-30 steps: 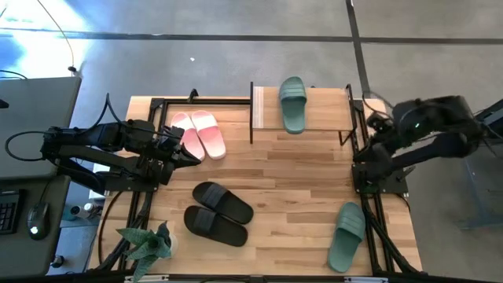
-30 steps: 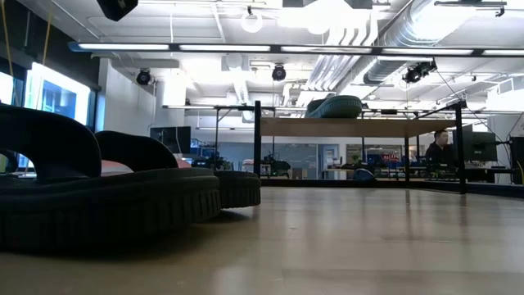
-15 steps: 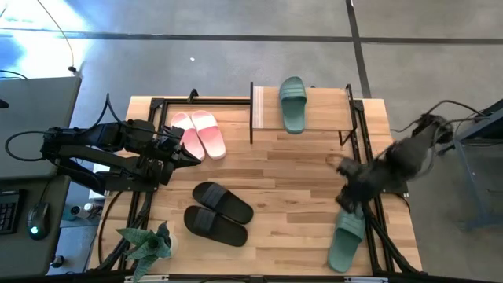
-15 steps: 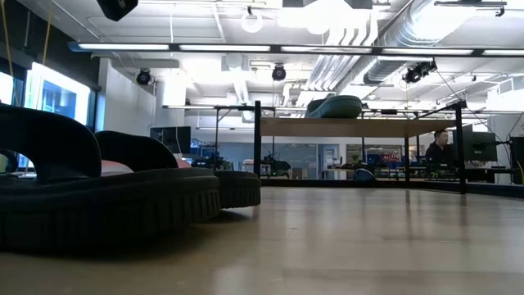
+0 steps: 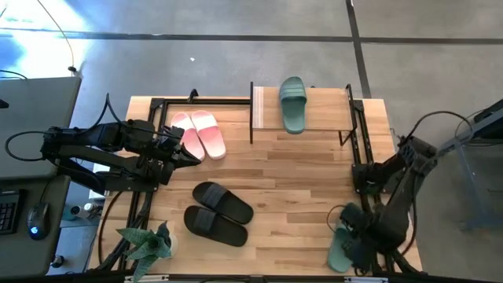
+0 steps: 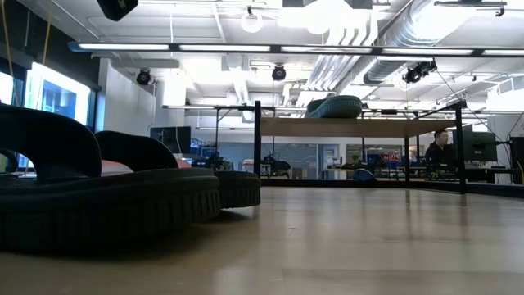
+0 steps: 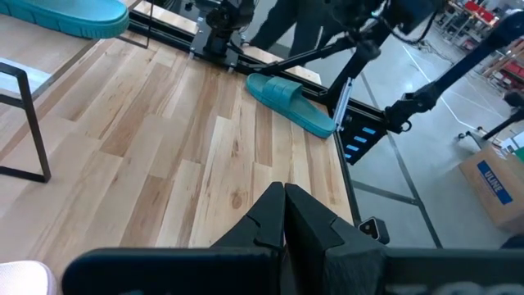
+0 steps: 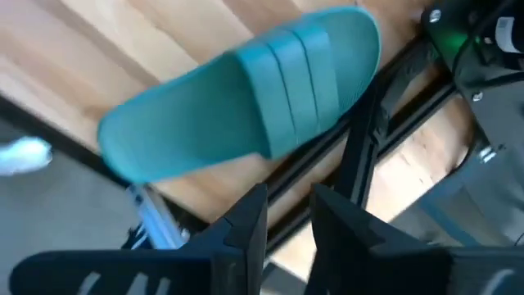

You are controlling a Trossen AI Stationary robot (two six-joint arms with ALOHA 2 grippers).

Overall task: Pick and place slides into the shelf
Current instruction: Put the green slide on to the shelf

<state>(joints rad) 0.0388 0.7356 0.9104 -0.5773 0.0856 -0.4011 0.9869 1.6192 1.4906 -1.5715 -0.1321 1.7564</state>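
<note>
One sage green slide (image 5: 292, 104) lies sole down on the shelf's (image 5: 322, 118) top board at the table's far side, and shows in the low view as a green slide (image 6: 336, 106). Its mate (image 5: 336, 253) (image 8: 246, 98) lies on the table near the near right corner. My right gripper (image 5: 351, 228) (image 8: 288, 197) hovers over that slide, open by a narrow gap and clear of it. Two pink slides (image 5: 199, 134) lie far left and two black slides (image 5: 220, 212) near left. My left gripper (image 5: 192, 159) (image 7: 284, 197) is shut, empty, beside the pink pair.
A potted plant (image 5: 148, 242) stands at the near left corner. Black frame rails (image 5: 377, 228) run along the table's right edge beside the green slide. Bare wood (image 5: 299, 181) stretches between the black slides and the right arm. A person (image 6: 440, 147) shows far behind the shelf.
My right arm has swung from the table's right edge beside the shelf toward the near edge and come down, so its gripper now hangs over the green slide at the near right corner. No slide has moved.
</note>
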